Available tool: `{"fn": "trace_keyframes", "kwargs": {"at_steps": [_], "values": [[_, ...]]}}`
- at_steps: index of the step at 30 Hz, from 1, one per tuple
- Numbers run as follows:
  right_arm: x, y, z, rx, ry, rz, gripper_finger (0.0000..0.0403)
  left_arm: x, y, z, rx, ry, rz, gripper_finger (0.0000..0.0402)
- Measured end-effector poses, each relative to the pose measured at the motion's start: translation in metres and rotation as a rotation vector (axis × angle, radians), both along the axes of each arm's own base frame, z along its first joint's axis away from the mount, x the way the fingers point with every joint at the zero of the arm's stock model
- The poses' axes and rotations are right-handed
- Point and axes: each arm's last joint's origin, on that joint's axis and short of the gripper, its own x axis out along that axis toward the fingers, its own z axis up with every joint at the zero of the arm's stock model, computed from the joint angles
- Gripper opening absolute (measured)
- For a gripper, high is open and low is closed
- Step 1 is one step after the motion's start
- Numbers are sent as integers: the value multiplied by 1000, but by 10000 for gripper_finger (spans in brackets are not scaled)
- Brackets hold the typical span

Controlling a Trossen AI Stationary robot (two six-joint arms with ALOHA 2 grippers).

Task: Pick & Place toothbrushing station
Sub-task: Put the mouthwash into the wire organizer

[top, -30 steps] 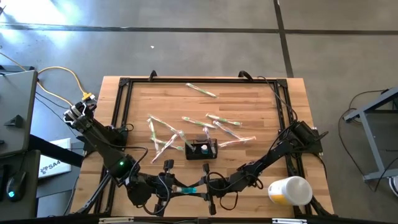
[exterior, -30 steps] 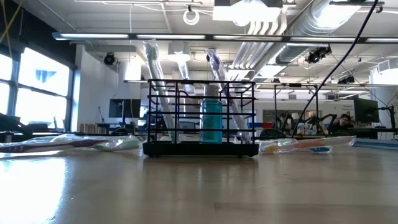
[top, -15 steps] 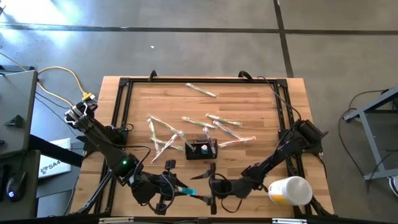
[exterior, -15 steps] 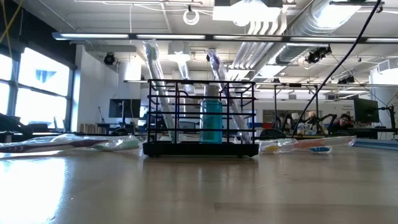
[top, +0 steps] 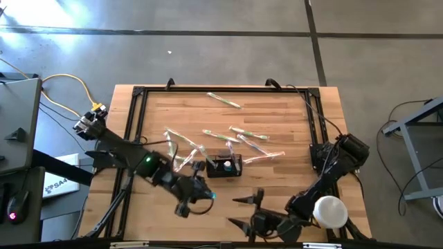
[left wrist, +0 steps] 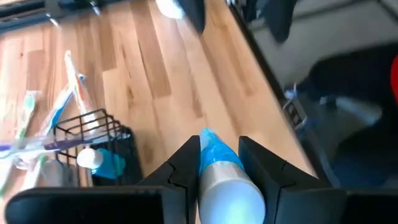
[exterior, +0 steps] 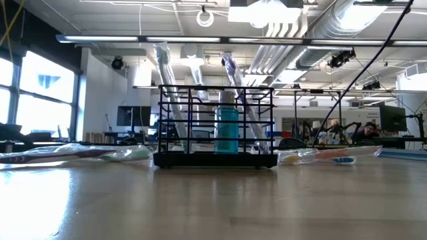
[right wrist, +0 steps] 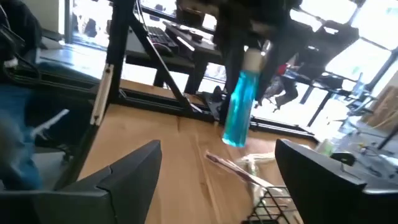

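The toothbrushing station (top: 223,166) is a small black wire caddy standing on the wooden table, with wrapped toothbrushes and a blue bottle in it (exterior: 215,127). My left gripper (top: 204,196) hangs just near-left of it, shut on a blue tube (right wrist: 238,115) with a whitish upper end. In the left wrist view the caddy (left wrist: 93,137) lies beyond the fingers. My right gripper (top: 242,212) stands wide open near the table's near edge, to the right of the tube, with nothing between its fingers (right wrist: 217,155). My left gripper pinches the tube between its two fingers (left wrist: 186,163), on the whitish part (left wrist: 227,186). The blue end (left wrist: 211,146) sticks out past the fingertips. The fingers slant downward from above. The tube hangs below them, blue end down (right wrist: 235,134), clear of the table.
Several wrapped toothbrushes (top: 183,149) (top: 246,135) lie scattered on the table left of, behind and right of the caddy, one more at the far side (top: 223,100). A white-and-yellow cup (top: 329,211) lies at the near right corner. A black frame (top: 135,124) borders the table.
My right gripper has opened, let go of the tube and drawn back toward the table's right and near edge. My left gripper has kept hold of the tube and carried it toward the caddy, with the blue end tipped downward.
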Motion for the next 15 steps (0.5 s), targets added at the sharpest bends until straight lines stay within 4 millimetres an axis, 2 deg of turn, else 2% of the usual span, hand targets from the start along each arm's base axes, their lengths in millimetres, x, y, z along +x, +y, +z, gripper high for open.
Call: {"fn": "trace_keyframes", "kwargs": {"at_steps": [7,15], "values": [[-10,8,6,-10,-3,42,309,17,34,-3,144,-3,-131,85],[-11,8,4,-27,19,69,309,46,59,-30,287,57,-261,85]]}}
